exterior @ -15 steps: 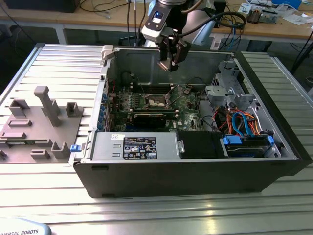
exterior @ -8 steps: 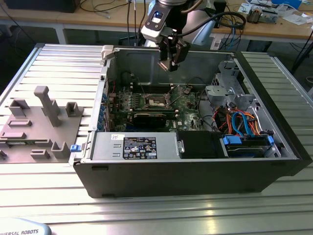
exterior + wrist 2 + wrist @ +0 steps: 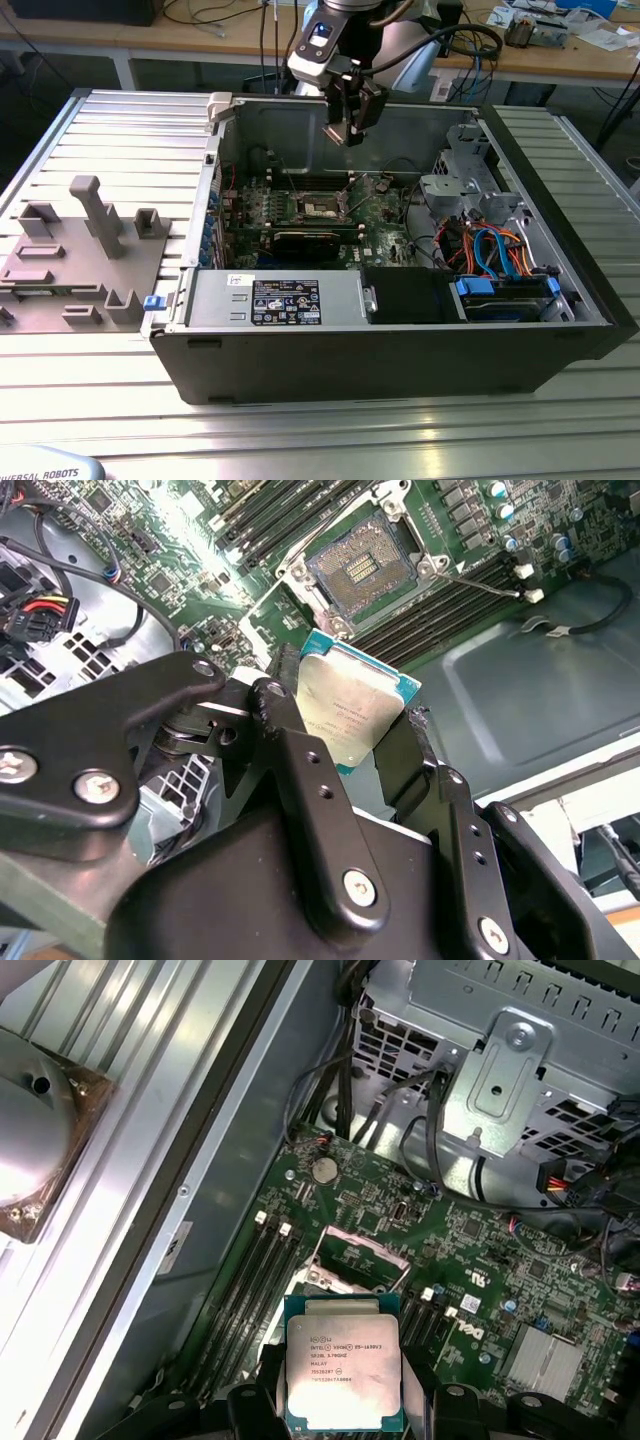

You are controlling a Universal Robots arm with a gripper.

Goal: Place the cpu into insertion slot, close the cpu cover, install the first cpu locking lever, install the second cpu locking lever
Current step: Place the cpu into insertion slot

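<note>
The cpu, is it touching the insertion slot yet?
Apart. In the exterior view the gripper hangs well above the insertion slot; the second wrist view shows the cpu clamped in it.

Cpu: lower corners hidden behind the black fingers in the second wrist view; arm cut off by the exterior view's top edge.

Dull silver cpu, black fingers, green motherboard

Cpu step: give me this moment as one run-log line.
gripper: shut on cpu | cpu: held above motherboard, not seated | insertion slot: empty, contacts exposed
</note>
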